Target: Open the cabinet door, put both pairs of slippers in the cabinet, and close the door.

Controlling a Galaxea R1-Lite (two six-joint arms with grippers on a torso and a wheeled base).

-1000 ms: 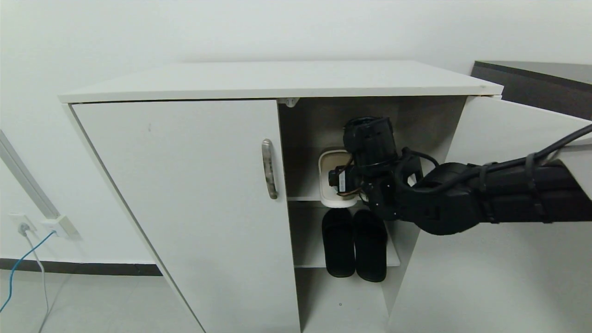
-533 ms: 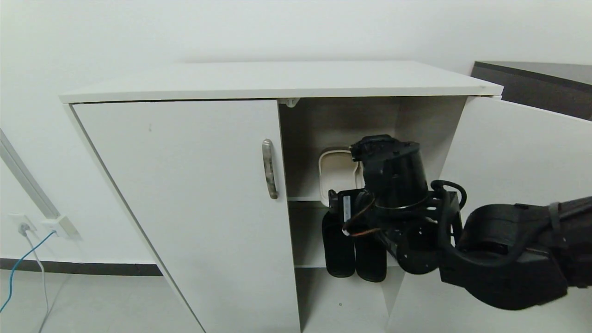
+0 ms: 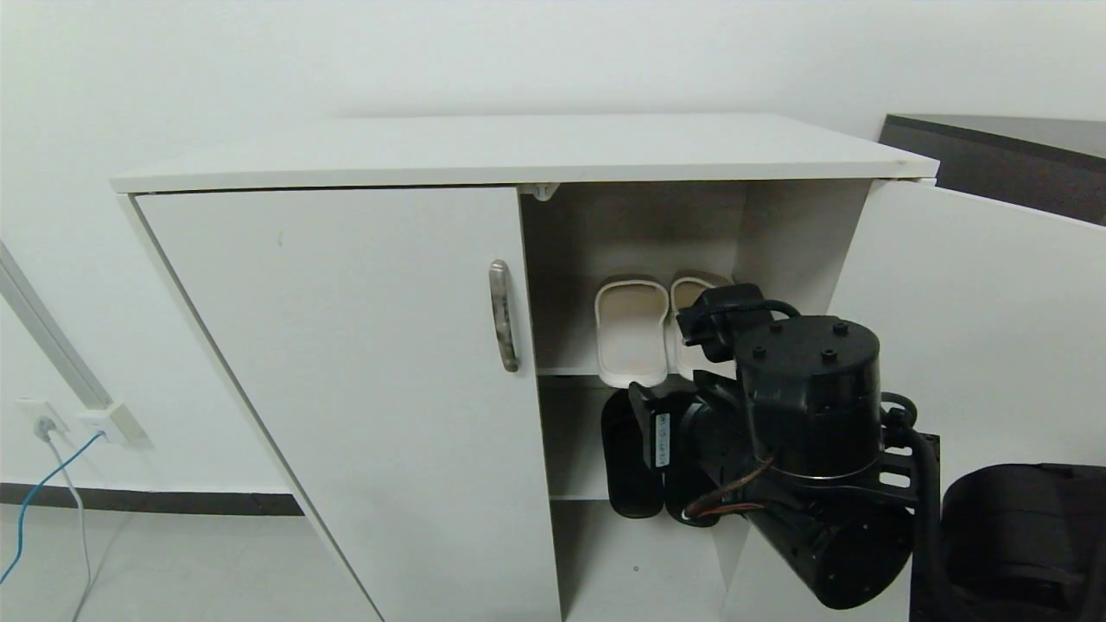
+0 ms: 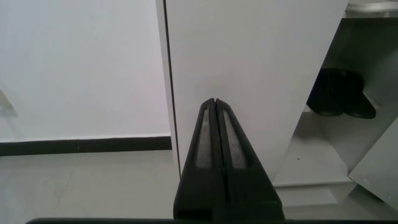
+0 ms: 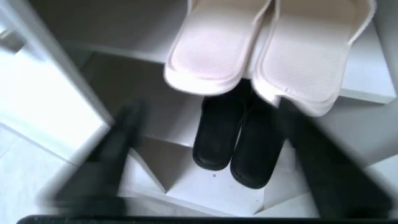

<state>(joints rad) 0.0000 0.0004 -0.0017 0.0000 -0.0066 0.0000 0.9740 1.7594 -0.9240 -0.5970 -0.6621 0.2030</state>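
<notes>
Cabinet (image 3: 518, 147) of plain white board, seen in the head view with a flat top. Its left door (image 3: 328, 371) is shut flat. The right door (image 3: 968, 345) is swung wide, out toward three o'clock, leaving the right half of the cabinet exposed.

At five o'clock in the head view the black right arm (image 3: 804, 432) sits just in front of the opening, hiding part of the lower shelf (image 3: 570, 497).

Both pairs are inside. The white slippers (image 3: 632, 333) lie on the upper shelf (image 3: 562, 371), side by side and touching. They are cream-coloured with a raised rim around a finely textured footbed, and their near ends stick out over the shelf's front edge. Directly at six o'clock from them, the black slippers (image 3: 631, 471) rest on the lower shelf. These are matte, also side by side, and their near ends overhang that edge as well.

The right gripper (image 5: 210, 118) is in front of the two shelves with its fingers spread wide apart, blurred and holding nothing. The left gripper (image 4: 215, 109) has its two fingers pressed together with no gap. It is empty and faces the lower part of the left door, with the black pair off at two o'clock.

A curved metal handle (image 3: 503, 315) stands upright on the left door's free edge. Well away at eight o'clock, a wall socket (image 3: 39, 423) holds a plug with a blue cable (image 3: 43, 492) trailing down.
</notes>
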